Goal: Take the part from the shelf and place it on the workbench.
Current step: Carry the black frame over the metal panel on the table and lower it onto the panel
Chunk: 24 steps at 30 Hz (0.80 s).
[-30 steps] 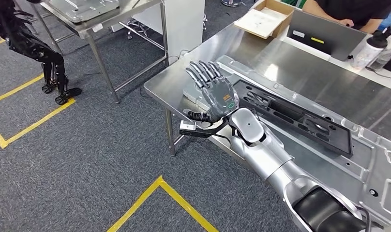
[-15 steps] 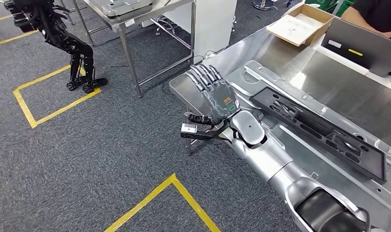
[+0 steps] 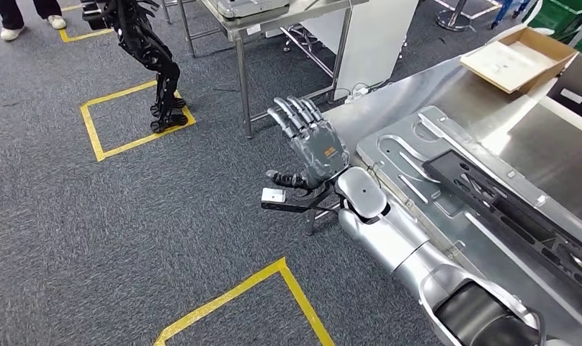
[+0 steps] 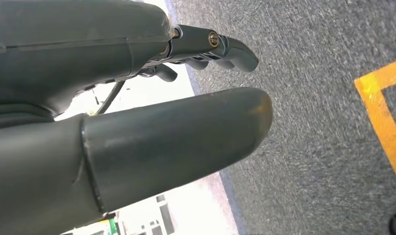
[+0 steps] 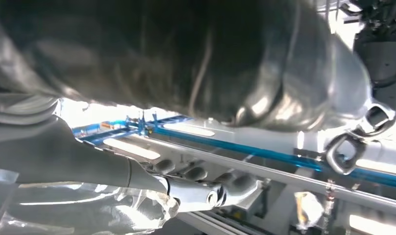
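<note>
The part (image 3: 482, 194) lies flat on the desk (image 3: 418, 86), just beside the right hand (image 3: 310, 148). That hand hangs off the desk's corner, fingers apart, holding nothing. The left hand (image 4: 137, 98) is also empty, fingers apart.

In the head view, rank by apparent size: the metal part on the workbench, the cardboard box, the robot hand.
1. metal part
2. cardboard box and robot hand look alike; the hand is nearer the camera, so unranked.

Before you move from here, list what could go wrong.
1. The right hand hangs open just off the workbench corner, and its forearm crosses the edge of the metal part. A careless swing could nudge the part toward that corner.
2. A black legged robot and a steel table leg stand close ahead; stepping forward may lead to a collision.
</note>
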Each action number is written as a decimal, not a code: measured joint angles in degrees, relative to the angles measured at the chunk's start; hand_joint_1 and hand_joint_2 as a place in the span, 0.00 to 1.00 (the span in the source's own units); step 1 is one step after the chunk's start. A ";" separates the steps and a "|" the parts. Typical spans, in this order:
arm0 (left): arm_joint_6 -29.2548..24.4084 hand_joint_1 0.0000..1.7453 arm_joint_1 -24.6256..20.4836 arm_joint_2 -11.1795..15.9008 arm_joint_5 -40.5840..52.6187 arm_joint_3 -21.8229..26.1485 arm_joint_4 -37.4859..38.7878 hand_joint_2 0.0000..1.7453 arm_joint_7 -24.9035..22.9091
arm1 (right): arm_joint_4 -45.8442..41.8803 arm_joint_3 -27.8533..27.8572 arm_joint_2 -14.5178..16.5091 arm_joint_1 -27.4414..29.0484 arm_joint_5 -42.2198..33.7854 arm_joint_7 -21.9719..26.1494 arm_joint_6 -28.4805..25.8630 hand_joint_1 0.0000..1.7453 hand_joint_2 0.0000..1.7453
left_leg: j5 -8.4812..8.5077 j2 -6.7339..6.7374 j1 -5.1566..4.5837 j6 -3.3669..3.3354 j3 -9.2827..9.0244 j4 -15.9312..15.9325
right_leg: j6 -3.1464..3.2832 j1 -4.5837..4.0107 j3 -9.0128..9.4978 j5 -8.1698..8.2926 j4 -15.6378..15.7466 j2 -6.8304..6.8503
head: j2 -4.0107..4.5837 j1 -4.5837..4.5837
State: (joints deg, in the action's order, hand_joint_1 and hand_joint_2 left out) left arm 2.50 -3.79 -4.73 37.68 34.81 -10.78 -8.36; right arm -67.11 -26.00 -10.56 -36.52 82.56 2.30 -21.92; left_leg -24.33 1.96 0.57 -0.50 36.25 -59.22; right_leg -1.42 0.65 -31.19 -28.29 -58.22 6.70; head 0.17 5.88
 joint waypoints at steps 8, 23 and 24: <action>-0.01 0.00 0.05 0.12 0.31 0.03 0.00 0.00 0.01 | 0.03 -0.16 -0.73 1.02 -0.44 0.25 -0.29 0.00 0.00 | 0.13 -5.11 -0.51 -2.03 -0.63 0.55 | -0.16 0.18 -8.92 -6.98 -17.15 -6.69 | 0.00 -0.03; -0.10 0.00 0.12 0.21 0.63 0.08 0.01 0.00 0.08 | -1.56 0.12 -2.66 2.81 -1.89 1.21 -1.27 0.00 0.00 | -6.49 -2.59 0.26 0.93 7.09 -14.65 | 2.71 -0.36 -0.87 1.77 0.95 -4.37 | 0.00 -0.14; -0.11 0.00 0.16 0.21 0.68 0.09 0.01 0.00 0.08 | -1.63 0.12 -2.67 2.99 -1.92 1.21 -1.26 0.00 0.00 | -5.25 -2.24 0.58 1.27 6.50 -13.36 | 2.49 -0.24 -0.83 1.58 0.82 -3.61 | 0.00 -0.14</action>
State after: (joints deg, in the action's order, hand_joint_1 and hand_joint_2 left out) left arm 2.39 -3.63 -4.51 38.36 34.89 -10.78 -8.28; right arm -68.74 -25.88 -13.22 -33.53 80.64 3.51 -23.18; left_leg -29.59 -0.28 1.15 0.77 42.75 -72.58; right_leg 1.07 0.41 -32.02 -26.71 -57.40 3.09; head 0.17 5.74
